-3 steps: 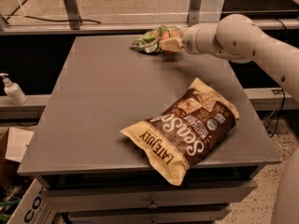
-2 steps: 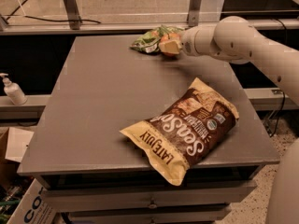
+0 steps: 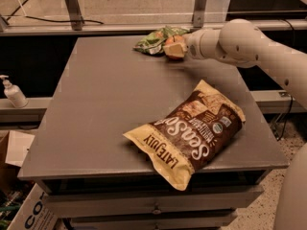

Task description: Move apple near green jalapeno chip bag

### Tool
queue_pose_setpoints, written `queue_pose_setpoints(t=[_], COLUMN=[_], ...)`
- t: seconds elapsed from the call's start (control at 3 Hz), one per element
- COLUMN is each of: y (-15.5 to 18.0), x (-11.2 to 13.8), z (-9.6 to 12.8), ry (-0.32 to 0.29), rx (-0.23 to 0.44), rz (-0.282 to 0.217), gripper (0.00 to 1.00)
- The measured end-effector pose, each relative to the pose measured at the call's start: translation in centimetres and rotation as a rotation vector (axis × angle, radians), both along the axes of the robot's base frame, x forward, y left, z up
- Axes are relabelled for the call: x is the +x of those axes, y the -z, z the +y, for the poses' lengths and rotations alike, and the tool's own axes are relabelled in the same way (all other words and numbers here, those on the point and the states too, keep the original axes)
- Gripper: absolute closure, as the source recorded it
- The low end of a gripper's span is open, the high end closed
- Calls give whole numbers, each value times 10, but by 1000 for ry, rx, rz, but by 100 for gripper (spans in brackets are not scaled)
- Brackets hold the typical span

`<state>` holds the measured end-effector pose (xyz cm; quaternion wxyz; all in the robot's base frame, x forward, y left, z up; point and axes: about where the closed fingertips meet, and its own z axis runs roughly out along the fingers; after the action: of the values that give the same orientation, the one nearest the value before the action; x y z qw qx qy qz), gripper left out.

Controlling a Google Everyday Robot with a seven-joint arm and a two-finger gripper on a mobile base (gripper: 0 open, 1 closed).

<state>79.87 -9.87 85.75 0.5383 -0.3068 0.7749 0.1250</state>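
A grey table (image 3: 96, 109) fills the middle of the frame. The white arm (image 3: 249, 44) reaches in from the upper right. A brown-and-yellow chip bag (image 3: 192, 131) lies lower center. At the top center the green jalapeno chip bag (image 3: 156, 40) touches the apple (image 3: 174, 49). The gripper (image 3: 182, 45) is against the apple's right side; whether it grips the apple cannot be told.
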Motion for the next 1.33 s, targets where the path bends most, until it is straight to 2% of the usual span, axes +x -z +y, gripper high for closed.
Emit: queue_pose_setpoints(t=[0.33, 0.67, 1.33], y=[1, 2, -5], x=[-1, -1, -5], z=[-3, -4, -11], ry=[6, 7, 5], rx=[1, 2, 19], rz=[1, 1, -5], gripper=[13, 0, 0])
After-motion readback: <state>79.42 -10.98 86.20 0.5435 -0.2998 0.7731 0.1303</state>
